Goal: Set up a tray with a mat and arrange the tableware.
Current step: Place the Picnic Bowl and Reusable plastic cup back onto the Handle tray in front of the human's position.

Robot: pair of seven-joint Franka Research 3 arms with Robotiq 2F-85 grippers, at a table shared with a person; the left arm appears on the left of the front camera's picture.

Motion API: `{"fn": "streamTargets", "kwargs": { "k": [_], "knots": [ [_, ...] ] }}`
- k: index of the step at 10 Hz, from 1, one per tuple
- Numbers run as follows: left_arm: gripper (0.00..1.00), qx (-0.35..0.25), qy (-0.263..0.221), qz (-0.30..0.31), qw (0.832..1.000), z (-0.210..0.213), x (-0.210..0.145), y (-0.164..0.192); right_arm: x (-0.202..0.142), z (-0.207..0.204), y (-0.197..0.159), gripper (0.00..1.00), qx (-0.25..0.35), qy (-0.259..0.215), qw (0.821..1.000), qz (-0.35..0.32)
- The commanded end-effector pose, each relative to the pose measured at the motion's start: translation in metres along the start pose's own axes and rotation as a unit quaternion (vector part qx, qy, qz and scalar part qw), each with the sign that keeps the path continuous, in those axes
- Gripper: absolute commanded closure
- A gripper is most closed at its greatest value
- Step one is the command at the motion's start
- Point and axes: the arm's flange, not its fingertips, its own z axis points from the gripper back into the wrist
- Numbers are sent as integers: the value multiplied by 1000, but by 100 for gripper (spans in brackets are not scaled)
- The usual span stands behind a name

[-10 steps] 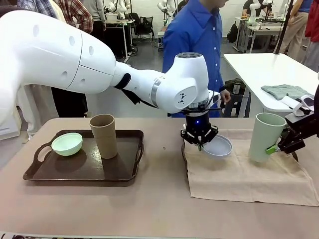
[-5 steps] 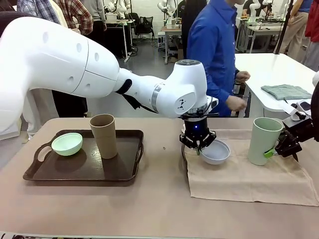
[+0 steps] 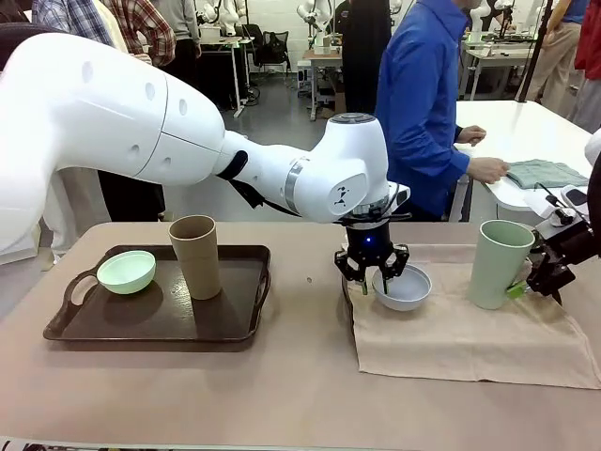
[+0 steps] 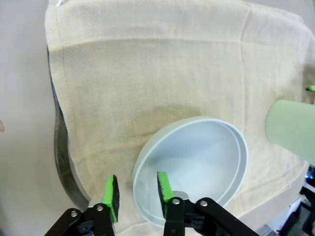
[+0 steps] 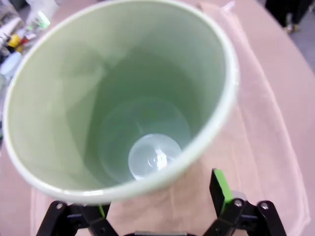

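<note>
Now that both pieces are down, front view: left pincer (image 3: 373, 277) hangs with jaws spread over the near rim of the white bowl (image 3: 406, 287), which sits flat on the mat (image 3: 470, 334); a second ago it was clamped on that rim with the bowl tilted and lifted. Green cup (image 3: 500, 264) stands upright on the mat's right part, apart from the bowl. Right pincer (image 3: 523, 282) is just beside its lower wall, grip let go, where earlier it carried the cup tilted. Tray (image 3: 164, 318) at the left of the surface (image 3: 282, 395) holds mint bowl (image 3: 127, 271) and tan cup (image 3: 195, 256). A dark rim shows under the mat's left edge, probably a second tray. Left wrist view: pads (image 4: 111, 196) stand apart with the bowl wall between them and a gap at the outer pad, so open, nothing gripped. Right wrist view: looking down into the cup, one pad (image 5: 220, 189) stands off the wall with mat showing between, so open around the cup, not gripping. Judgement: these two placements look done. Both arms must back off without nudging them, and mint bowl and tan cup likely go next.
</note>
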Motion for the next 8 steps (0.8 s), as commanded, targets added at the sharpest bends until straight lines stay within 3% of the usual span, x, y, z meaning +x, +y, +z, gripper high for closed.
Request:
{"fn": "streamTargets", "kwargs": {
  "k": [1,2,4,5,7,8],
  "knots": [
    [13,3,24,-12,1000,13,-6,9,16,10,15,0,-1,57,997,-49],
    [0,2,20,-14,1000,16,-7,10,17,19,16,0,-15,71,995,-63],
    [0,5,16,-20,1000,25,-12,14,19,30,20,0,-28,113,988,-101],
    [17,6,11,-22,1000,34,-16,17,21,37,22,0,-38,148,978,-144],
    [0,26,-1,-40,999,58,-26,24,42,59,29,0,-61,199,951,-227],
    [0,44,-9,-55,997,75,-30,26,59,74,32,0,-88,221,937,-258]
  ]
}}
